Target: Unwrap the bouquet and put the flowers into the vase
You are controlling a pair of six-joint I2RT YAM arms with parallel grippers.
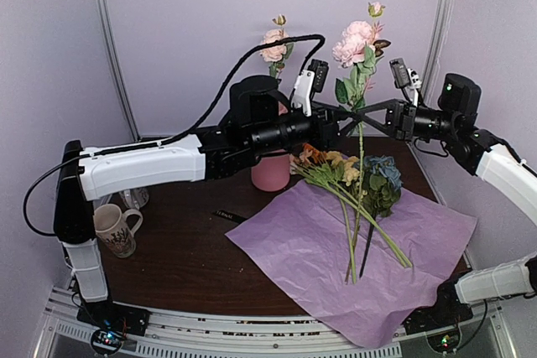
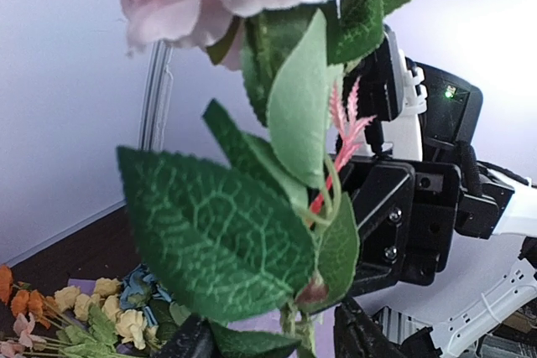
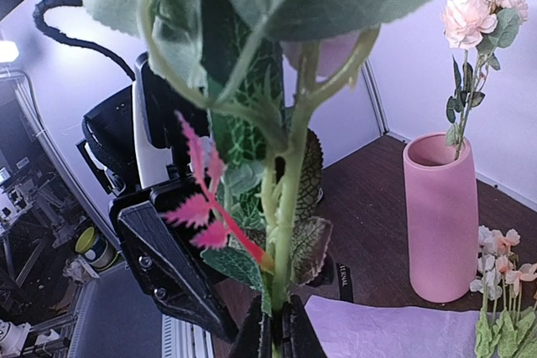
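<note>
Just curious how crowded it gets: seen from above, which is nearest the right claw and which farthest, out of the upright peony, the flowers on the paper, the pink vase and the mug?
From the right gripper:
1. pink peony, its stem pinched in it, upright.
2. loose flowers, just below, on the tissue paper.
3. vase, further left, mid-table.
4. mug, far left.
</note>
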